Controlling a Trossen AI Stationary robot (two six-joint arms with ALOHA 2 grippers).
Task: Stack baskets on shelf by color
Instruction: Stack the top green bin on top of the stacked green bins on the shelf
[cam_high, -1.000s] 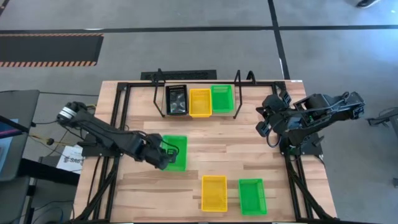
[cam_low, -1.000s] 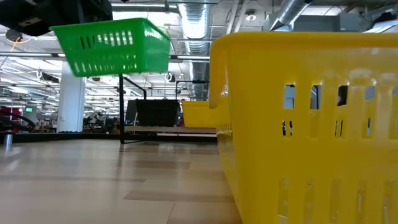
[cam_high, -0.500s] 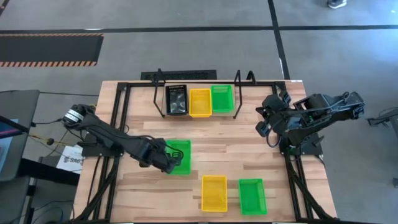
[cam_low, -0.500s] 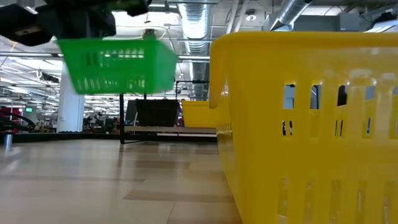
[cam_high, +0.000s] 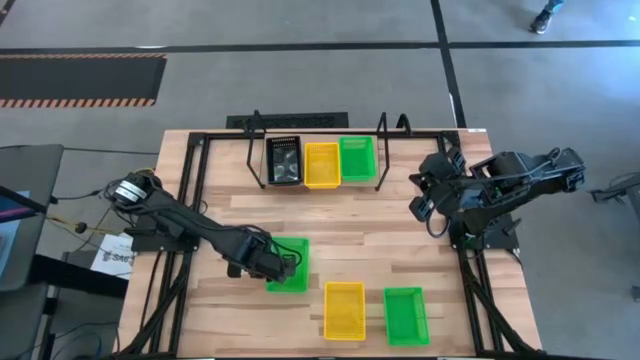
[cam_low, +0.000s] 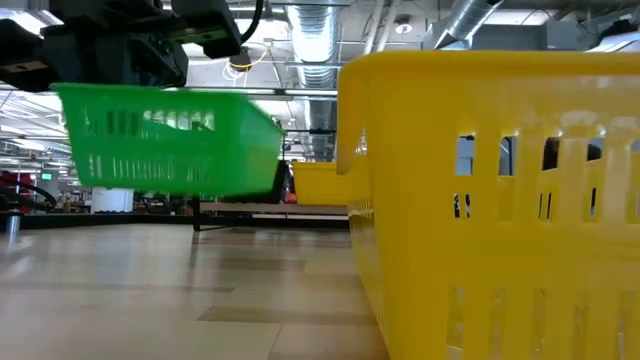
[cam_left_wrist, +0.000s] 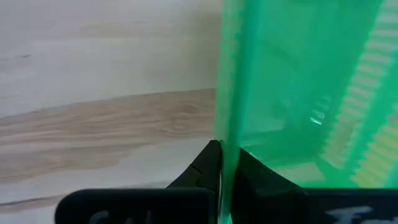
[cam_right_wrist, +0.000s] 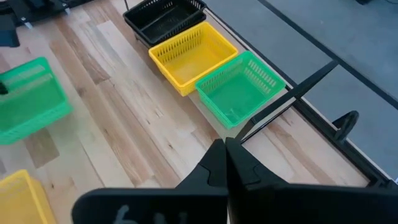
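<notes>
Our left gripper (cam_high: 279, 268) is clamped on one wall of a green basket (cam_high: 291, 266), holding it clear of the table (cam_high: 220, 215) near the front, just behind the loose yellow basket (cam_high: 344, 309) and the second green one (cam_high: 405, 315). The right gripper (cam_high: 424, 196), fingers together and empty, waits beside the shelf's right end.

On the shelf (cam_high: 262, 165) sit a black basket (cam_high: 284, 161), a yellow (cam_high: 321, 164) and a green (cam_high: 357, 158) side by side. We judge the carried basket belongs in that green one, so we should keep it level, square its walls to the lower basket's and lower it straight in.

The open table between us and the shelf gives room. The shelf's upright loops, the yellow neighbour's rim and the parked right arm are the edges to clear.
</notes>
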